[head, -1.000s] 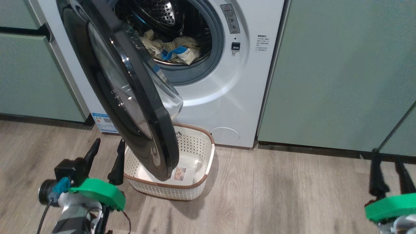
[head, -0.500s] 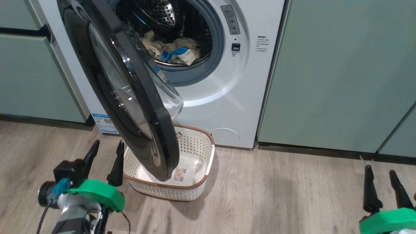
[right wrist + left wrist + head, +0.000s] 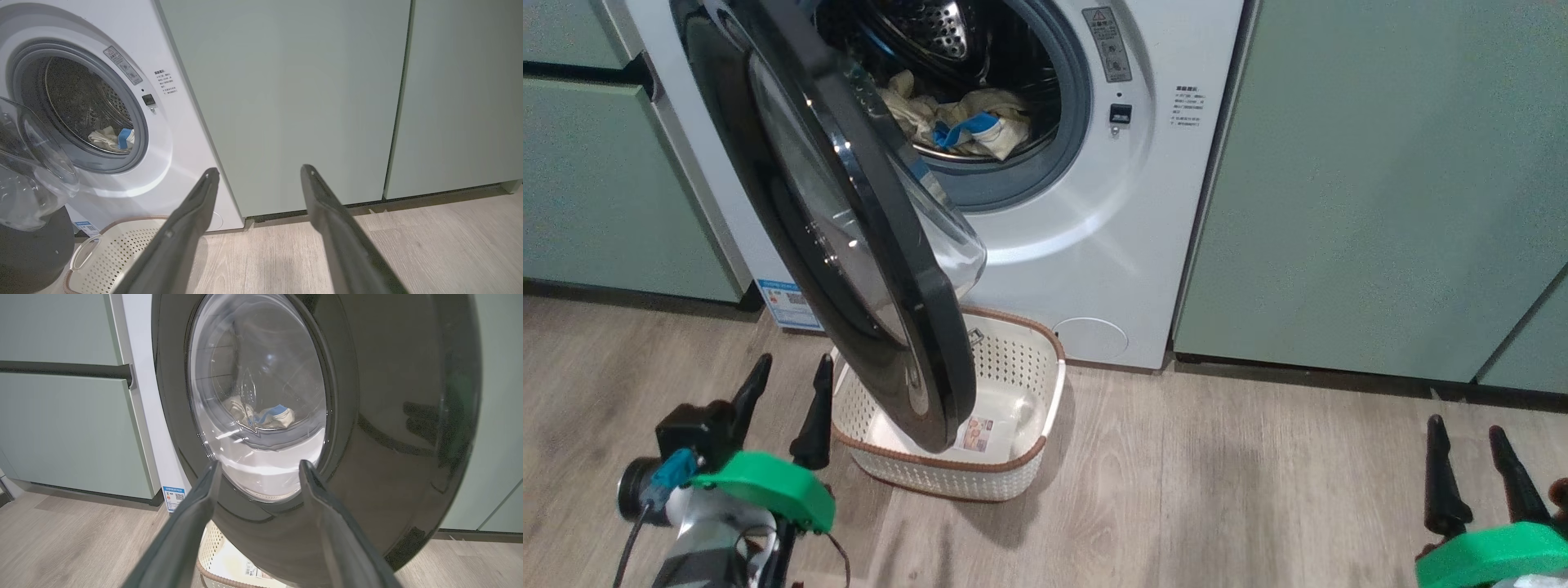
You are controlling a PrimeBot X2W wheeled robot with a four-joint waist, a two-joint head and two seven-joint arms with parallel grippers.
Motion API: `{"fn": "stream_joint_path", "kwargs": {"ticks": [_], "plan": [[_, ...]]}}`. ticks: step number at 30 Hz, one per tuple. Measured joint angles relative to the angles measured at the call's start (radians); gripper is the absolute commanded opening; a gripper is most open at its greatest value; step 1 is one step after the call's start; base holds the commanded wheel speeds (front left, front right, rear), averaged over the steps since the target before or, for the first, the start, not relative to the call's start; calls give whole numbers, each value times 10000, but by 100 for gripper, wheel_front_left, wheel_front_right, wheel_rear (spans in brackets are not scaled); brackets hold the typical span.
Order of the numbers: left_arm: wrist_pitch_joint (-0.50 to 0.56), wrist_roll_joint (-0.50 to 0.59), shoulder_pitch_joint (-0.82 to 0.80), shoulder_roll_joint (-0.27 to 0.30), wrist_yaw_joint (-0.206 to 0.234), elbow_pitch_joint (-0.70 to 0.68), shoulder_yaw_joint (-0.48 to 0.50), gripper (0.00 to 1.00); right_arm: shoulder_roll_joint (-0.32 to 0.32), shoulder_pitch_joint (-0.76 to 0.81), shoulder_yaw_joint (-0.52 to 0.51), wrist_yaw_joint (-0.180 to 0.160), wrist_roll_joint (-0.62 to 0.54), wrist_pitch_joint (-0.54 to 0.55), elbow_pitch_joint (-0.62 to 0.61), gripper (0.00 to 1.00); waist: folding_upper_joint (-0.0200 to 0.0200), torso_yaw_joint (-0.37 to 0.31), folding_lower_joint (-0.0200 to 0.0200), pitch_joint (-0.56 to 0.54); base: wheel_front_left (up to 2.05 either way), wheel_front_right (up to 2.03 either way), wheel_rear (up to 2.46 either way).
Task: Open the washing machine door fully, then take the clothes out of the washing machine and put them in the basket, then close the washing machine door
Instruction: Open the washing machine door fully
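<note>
The washing machine door (image 3: 849, 245) stands swung partway out from the machine's left side. Its wide black rim and bulging glass are straight ahead of our left gripper (image 3: 794, 363) and rise well above it. Looking along that gripper's fingers, we see the glass centre just beyond the two tips, and as far as we can tell the tips are not touching it.

The clothes (image 3: 968, 122) lie in a cream heap with a blue patch at the lower front of the drum. They are farther ahead of the left gripper and off to its right, behind the door, and we also catch them through the glass.

The basket (image 3: 1013, 359) sits on the floor (image 3: 1217, 490) just to the right of the left gripper, under the door's lower edge and close against the front of the washing machine (image 3: 1094, 245). A label sticker shows on its bottom.

Our left gripper has its fingers spread wide with nothing between them. Green cabinets (image 3: 605, 196) with a dark handle bar stand ahead of it to the left.

Our right gripper (image 3: 1464, 426) hangs low over the wood floor, well apart from the basket. Its fingers are just as wide apart and hold nothing. Flat green cabinet doors (image 3: 1380, 180) face it straight ahead, and the machine's round opening lies ahead to its left.
</note>
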Motion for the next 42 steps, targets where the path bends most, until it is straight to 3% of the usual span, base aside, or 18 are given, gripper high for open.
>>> {"fn": "stream_joint_path", "kwargs": {"ticks": [12,13,15,23,31,36,42], "plan": [[0,0,1,35,0,40,-4,100,100,0,-17,0,-84,0,35,100,0,25,0,-93,0,0,0],[0,0,1,35,0,33,-4,92,111,1,-29,0,-69,0,50,100,0,28,0,-102,0,0,0],[0,-25,1,29,0,23,25,1,121,1,-35,0,-67,0,92,100,0,35,0,-121,0,0,0],[0,-353,-151,84,0,-683,667,0,134,6,-75,0,-67,0,205,100,0,92,0,-154,0,0,0],[571,-621,-2214,619,0,-2372,917,0,134,12,-61,0,-69,0,249,100,0,233,0,-167,0,0,0],[1674,-1018,-3659,508,8,-3983,316,0,134,12,-56,0,-69,0,282,100,0,290,0,-157,0,0,0],[3135,-1427,-4764,-337,201,-5233,-968,0,128,13,-17,0,-33,0,311,100,0,349,0,-134,0,0,0]]}}
